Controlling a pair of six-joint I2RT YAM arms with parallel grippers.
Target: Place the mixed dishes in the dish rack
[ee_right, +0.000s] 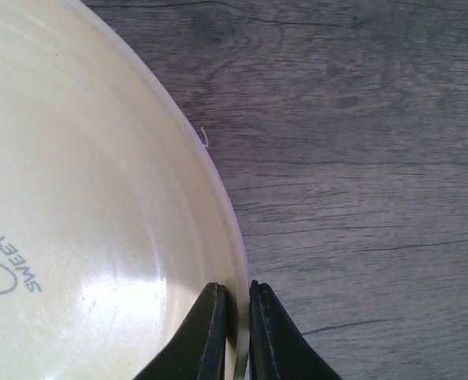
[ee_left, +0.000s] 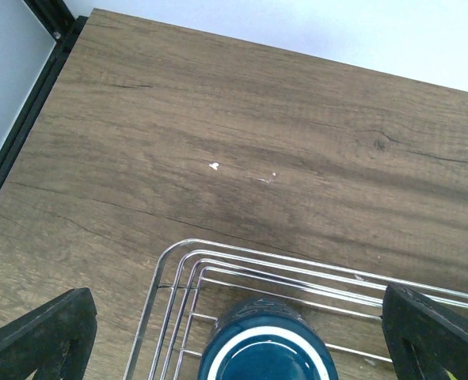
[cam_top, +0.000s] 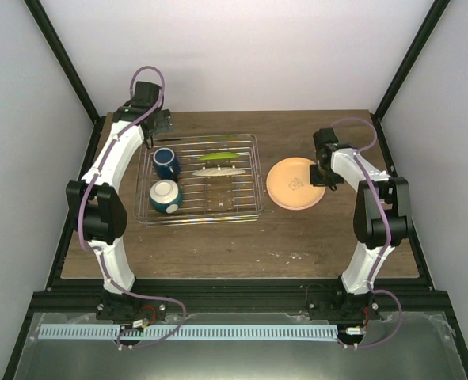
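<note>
The rack (cam_top: 200, 212) lies on the left half of the table (cam_top: 313, 237), its long sides running left to right. The mug (cam_top: 166, 162) stands in the rack's back-left corner. Its mouth faces down. The bowl (cam_top: 165, 195) is set in the rack's front-left corner, tipped so that its white inside shows. Near the middle of the rack, toward its back rim, the green plate (cam_top: 218, 157) and the cream plate (cam_top: 222, 171) are seen edge-on between the bars. The green plate is behind the cream one. Only bars are seen in the right front part of the rack.

The pink plate (cam_top: 295, 183) lies flat on the wood just right of the rack, parted from the rack's right rim by a thin strip of table. A broad band of wood runs between the rack's front rim and the table's near edge, and a narrower band lies behind the back rim.

The left gripper (cam_top: 161, 120) is held behind the rack's back-left corner with its jaws spread wide and nothing between them. The right gripper (ee_right: 235, 289) is pinched narrow on the pink plate's rim, on the side far from the rack, one of its fingers (ee_right: 202, 340) inside the rim and the other outside.
</note>
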